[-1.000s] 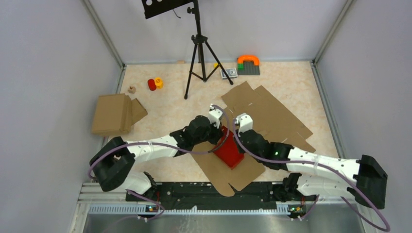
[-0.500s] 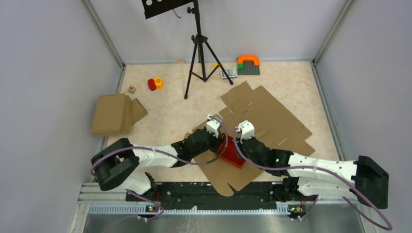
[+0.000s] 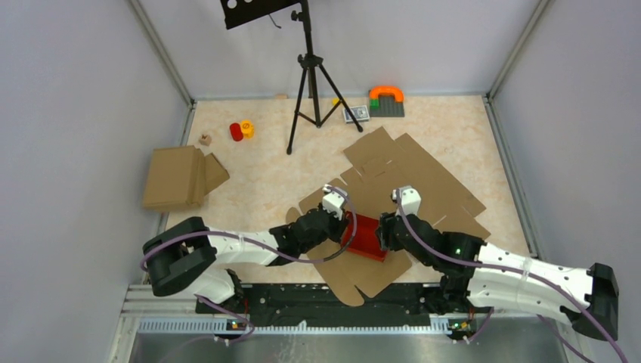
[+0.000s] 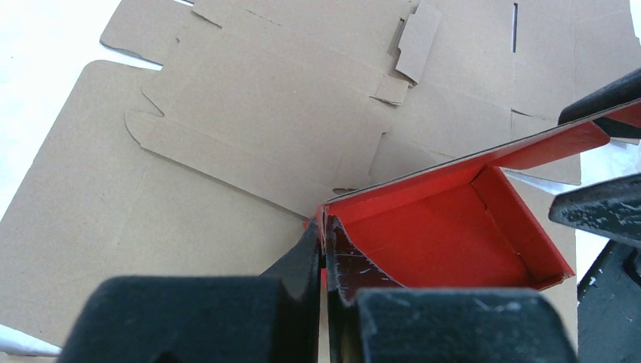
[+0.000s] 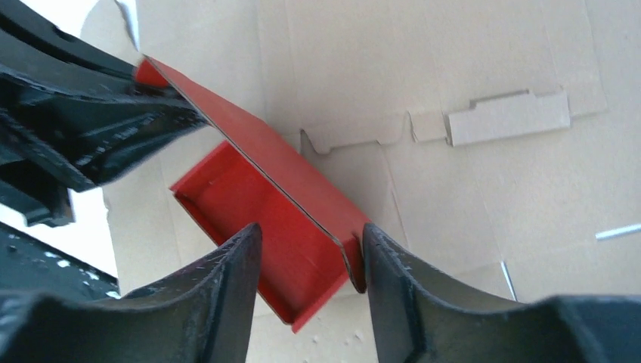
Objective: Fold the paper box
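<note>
The paper box (image 3: 367, 236) is a small bright red open tray with one tall flap, lying on brown cardboard between both arms. My left gripper (image 3: 344, 233) is shut on the thin wall at the box's left corner; in the left wrist view its jaws (image 4: 325, 236) pinch the red edge, with the box's inside (image 4: 446, 238) spread to the right. My right gripper (image 3: 384, 233) stands open over the box's right end. In the right wrist view the box (image 5: 280, 200) lies between the spread fingers (image 5: 311, 233), its flap edge close beside the right finger (image 5: 393, 272).
Large flat brown cardboard cut-outs (image 3: 423, 181) lie under and behind the box. A folded brown cardboard box (image 3: 178, 178) sits at the left. A black tripod (image 3: 310, 76), small red and yellow pieces (image 3: 240, 131) and a toy block set (image 3: 386, 100) stand at the back.
My right gripper has opened, let go of the red box and drawn back to the right. The box has dropped lower and lies flatter, still pinched by the left gripper.
</note>
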